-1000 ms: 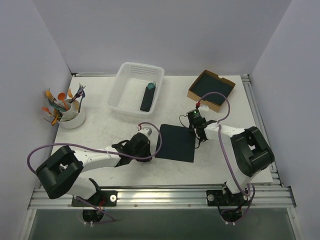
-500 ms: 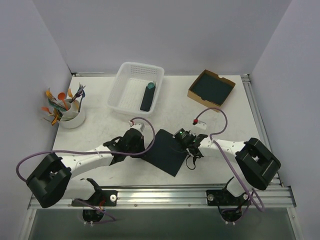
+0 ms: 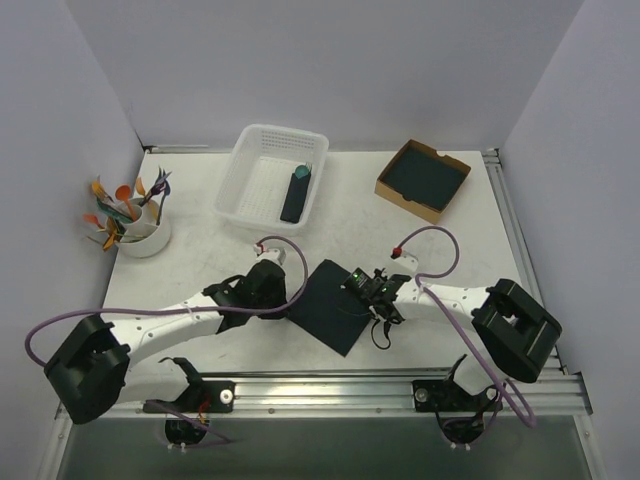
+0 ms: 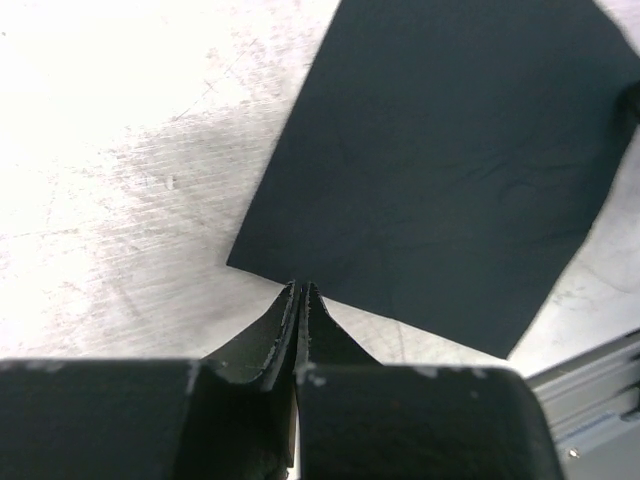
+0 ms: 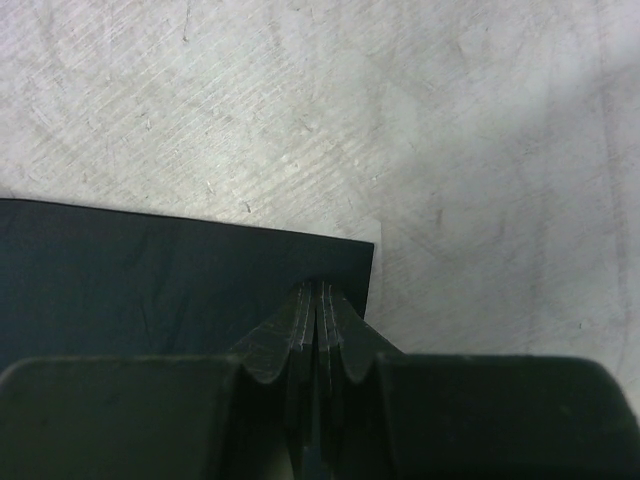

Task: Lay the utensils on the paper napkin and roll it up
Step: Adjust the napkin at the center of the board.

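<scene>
The paper napkin [image 3: 332, 308] lies flat on the counter [image 3: 200, 265] between the two arms, turned corner-on to us. It is a single thin sheet, nearly weightless and limp. It will slide at the slightest push, crease where it is pinched and tear if tugged hard. We judge the corners and edges to be the only sensible places to take hold, since the flat middle gives nothing to grip.

The left fingers [image 4: 280, 320] are clenched together, their tips meeting the sheet's near edge close to one corner. The right fingers [image 5: 345, 335] are likewise pressed together, resting over the opposite corner. Whether either pair has paper nipped between them, we cannot tell.

The utensils [image 3: 122, 192] stand well apart from the napkin, in a white cup [image 3: 150, 238] at the far left, mixed with pieces of other colours. They look slim, rigid and light, and smooth plastic may slip. We would grip one across the handle, partway down, lifting straight out so the others do not tip.
</scene>
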